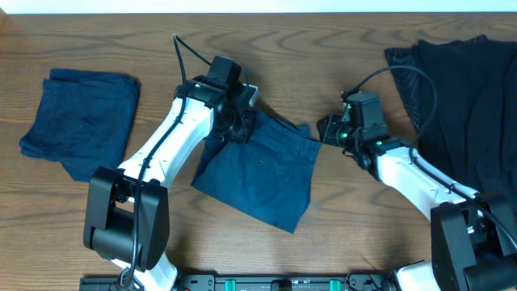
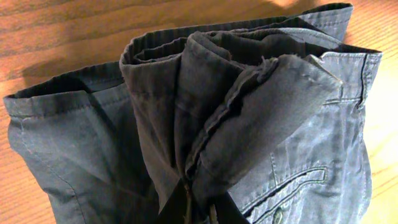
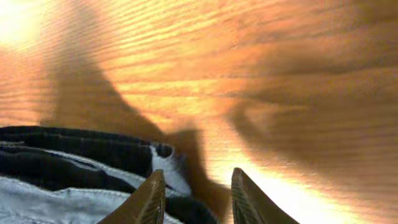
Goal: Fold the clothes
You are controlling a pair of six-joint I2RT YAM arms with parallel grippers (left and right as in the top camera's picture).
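Left end effector (image 1: 236, 127) is clenched on a bunched fold of the dark blue denim shorts (image 1: 260, 174), at the garment's far-left corner. In the left wrist view its dark fingertips (image 2: 176, 214) pinch a ridge of gathered fabric. Waistband layers stack up behind the ridge and a buttoned pocket sits at lower right.

Right end effector (image 1: 327, 129) is released, fingers (image 3: 152, 196) spread, at the shorts' far-right corner. The right wrist view shows one dark finger over the hem edge and the other over bare wood. Can't tell if either touches the cloth.

The shorts lie mid counter between the two arms, mostly flat and skewed, with one corner pointing toward the near edge. The brown wood-grain counter (image 1: 363, 218) carries everything.

A folded dark blue cloth garment (image 1: 81, 121) sits far left, well apart from the shorts. A black fabric garment heap (image 1: 468, 89) sits far right, cut off by the frame edge.
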